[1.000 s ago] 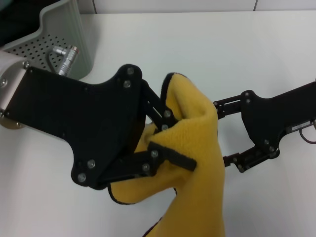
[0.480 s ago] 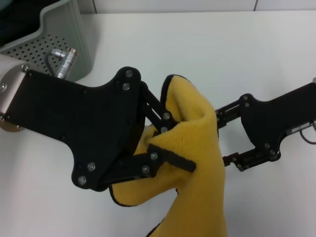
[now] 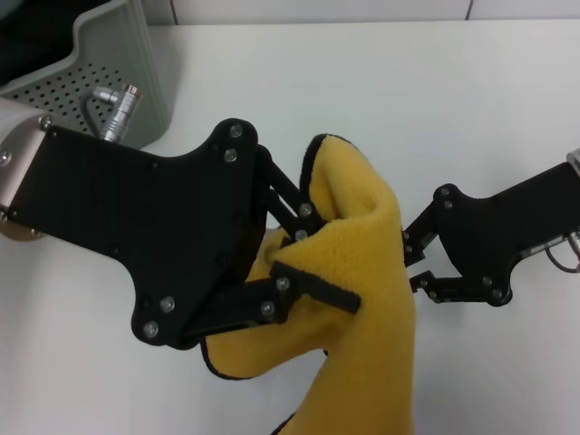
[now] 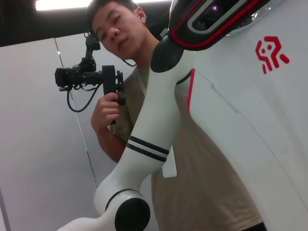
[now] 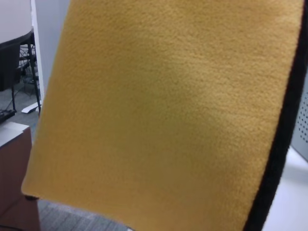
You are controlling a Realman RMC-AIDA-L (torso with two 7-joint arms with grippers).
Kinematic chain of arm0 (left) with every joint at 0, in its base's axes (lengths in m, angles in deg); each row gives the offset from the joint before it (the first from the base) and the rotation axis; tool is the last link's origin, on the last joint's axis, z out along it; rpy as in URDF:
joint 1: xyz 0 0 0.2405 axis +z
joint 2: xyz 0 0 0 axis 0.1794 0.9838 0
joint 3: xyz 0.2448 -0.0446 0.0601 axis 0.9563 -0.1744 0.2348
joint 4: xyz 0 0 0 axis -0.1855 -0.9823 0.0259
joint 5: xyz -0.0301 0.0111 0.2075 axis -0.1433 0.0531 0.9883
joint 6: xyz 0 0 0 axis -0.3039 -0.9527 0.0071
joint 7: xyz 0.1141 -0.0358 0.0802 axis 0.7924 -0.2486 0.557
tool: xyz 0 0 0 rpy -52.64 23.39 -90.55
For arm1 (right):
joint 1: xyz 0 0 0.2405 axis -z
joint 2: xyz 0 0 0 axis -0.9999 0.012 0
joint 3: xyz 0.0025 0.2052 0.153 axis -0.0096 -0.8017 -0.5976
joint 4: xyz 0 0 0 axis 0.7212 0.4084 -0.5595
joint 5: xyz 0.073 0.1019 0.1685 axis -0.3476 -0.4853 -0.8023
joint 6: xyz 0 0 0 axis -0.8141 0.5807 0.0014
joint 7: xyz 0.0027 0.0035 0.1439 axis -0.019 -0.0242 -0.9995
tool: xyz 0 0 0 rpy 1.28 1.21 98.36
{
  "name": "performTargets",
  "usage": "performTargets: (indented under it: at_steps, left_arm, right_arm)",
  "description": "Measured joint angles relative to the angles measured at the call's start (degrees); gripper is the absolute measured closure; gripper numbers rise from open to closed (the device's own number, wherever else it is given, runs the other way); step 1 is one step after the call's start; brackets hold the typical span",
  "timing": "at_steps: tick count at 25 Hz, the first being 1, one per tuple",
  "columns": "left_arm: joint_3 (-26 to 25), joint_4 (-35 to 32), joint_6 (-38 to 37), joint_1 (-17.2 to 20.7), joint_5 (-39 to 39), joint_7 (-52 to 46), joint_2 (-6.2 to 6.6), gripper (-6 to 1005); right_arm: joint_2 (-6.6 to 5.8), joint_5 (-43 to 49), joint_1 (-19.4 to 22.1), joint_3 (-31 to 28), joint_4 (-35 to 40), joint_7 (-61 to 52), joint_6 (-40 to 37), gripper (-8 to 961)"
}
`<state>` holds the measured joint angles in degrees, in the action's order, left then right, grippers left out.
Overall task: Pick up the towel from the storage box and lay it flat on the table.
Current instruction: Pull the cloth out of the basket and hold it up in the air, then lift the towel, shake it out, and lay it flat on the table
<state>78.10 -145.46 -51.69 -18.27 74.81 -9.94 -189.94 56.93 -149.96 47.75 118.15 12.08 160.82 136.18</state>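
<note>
A: Where is the towel, and what are we holding it with?

B: We are holding the mustard-yellow towel (image 3: 358, 299) up over the white table (image 3: 362, 82), lifted clear of the grey perforated storage box (image 3: 149, 68), which sits at ten o'clock in the head view. Our left gripper (image 3: 304, 263) is pinching a bunched fold of it, with one finger above the fold and one below. From there the cloth is hanging down toward six o'clock.

A: And the right side?

B: Our right gripper (image 3: 412, 263) is sitting at three o'clock of the towel, its fingers narrowly parted right at the cloth's edge. We cannot tell whether they are gripping it. Its wrist view is filled with yellow cloth and a strip of black trim (image 5: 276, 139).

A: How should we finish this step well?

B: We judge it best to get a corner seated fully between those fingers before closing. Then we draw the two grippers apart so the towel stretches flat, and lower it evenly.
</note>
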Motion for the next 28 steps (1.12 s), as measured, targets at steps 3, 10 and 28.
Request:
performTargets:
  at_steps: [3,10,28]
  left_arm:
    - [0.01,0.15,0.0,0.0,-0.01,0.03,0.0,967]
    - [-0.1,0.49,0.08,0.43,-0.03,0.28,-0.15,967]
    - [-18.14,30.5,6.5,2.1,9.76,5.31,-4.72,864]
  right_arm:
    - [0.23,-0.43,0.77,-0.44,0.09,2.39,-0.03,752]
    - [1.1,-0.61,2.57,-6.21,0.25,3.19,-0.34,928]
    - [5.95,-4.74,9.27,-25.06,16.33,-1.0,-8.63,948]
